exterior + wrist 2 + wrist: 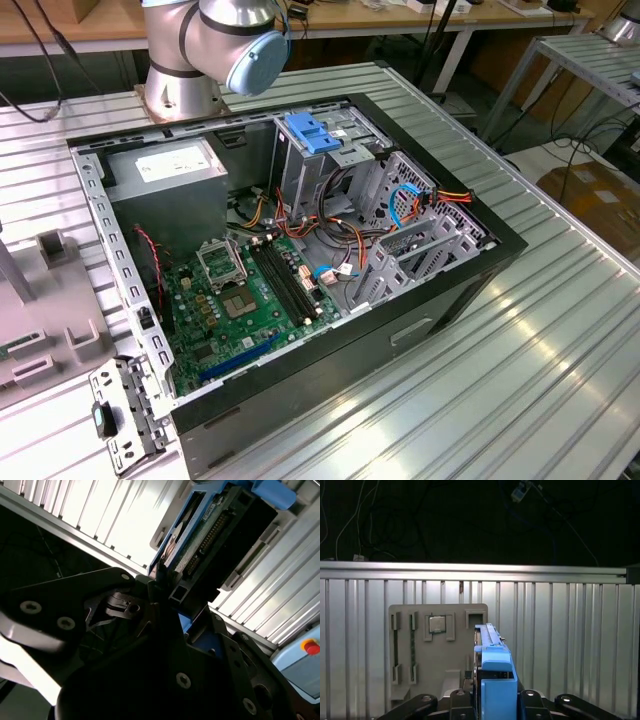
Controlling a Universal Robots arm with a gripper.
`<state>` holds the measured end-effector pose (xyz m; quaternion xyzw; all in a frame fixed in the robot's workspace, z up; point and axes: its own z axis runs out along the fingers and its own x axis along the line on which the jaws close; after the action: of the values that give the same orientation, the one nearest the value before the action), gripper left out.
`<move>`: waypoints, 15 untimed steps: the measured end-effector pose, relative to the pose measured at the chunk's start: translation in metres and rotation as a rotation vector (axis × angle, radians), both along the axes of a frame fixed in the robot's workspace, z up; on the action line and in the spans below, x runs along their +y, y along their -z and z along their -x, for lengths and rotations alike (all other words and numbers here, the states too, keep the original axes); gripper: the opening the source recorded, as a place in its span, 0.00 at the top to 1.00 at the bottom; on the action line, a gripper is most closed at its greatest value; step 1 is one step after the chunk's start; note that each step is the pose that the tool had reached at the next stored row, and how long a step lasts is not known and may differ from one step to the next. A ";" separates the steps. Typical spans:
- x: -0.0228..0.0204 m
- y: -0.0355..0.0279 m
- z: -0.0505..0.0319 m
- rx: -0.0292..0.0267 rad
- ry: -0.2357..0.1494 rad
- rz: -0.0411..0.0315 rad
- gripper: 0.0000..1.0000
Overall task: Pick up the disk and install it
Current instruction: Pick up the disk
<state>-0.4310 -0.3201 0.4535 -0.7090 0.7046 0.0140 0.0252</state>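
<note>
Clamping a silver metal disk (492,655) framed by blue plastic carrier rails, the arm's black gripper (495,702) holds the drive edge-on, with its fingers (527,702) closed against both sides of the carrier in the first wrist view. In the second wrist view the disk (205,535) shows its circuit-board face and a row of connector pins, and the gripper (170,597) meets its near end.

Beyond the held disk lies a ribbed aluminium table (570,640). On it sits a grey plastic tray (420,680) with a square processor chip (437,625) and a thin green memory stick (412,640) in its slots. The disk overlaps one edge of the tray in that picture, and past the table's rail are dark floor and loose cables. A pale blue box (300,667) with a red button (310,646) sits beside the table in the second wrist view.

In the exterior view, the silver arm base (185,70) stands bolted to the table (520,380) behind an open black computer case (420,325). Inside are a green motherboard (250,300), a grey metal box with a white sticker (165,175) and a bare blue ribbed plastic bracket (310,135) atop the drive cage. The tray (40,330) lies off the case at the exterior view's left.
</note>
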 end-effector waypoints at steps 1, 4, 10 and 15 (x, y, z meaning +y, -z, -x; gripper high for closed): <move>0.0000 -0.0015 0.0000 -0.0001 0.000 0.0000 0.63; 0.0000 -0.0055 0.0000 0.0000 0.000 0.0000 0.63; 0.0000 -0.0122 0.0000 0.0000 0.000 0.0000 0.63; 0.0000 -0.0205 0.0000 0.0000 0.000 -0.0001 0.63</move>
<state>-0.4309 -0.3201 0.4740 -0.7091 0.7046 0.0140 0.0252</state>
